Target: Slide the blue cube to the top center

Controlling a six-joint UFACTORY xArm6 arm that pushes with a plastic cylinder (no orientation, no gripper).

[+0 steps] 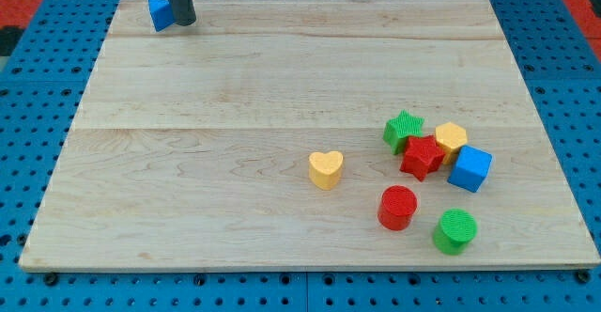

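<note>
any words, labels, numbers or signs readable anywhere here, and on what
None: no text, label, number or sign can be read anywhere in this view.
Wooden board: bare wood grain only.
Blocks, such as the blue cube, yellow heart and red star: plain coloured faces.
Blue block at the view's top left, with my tip just to its right: no markings.
Blue perforated surface around the board: holes only.
</note>
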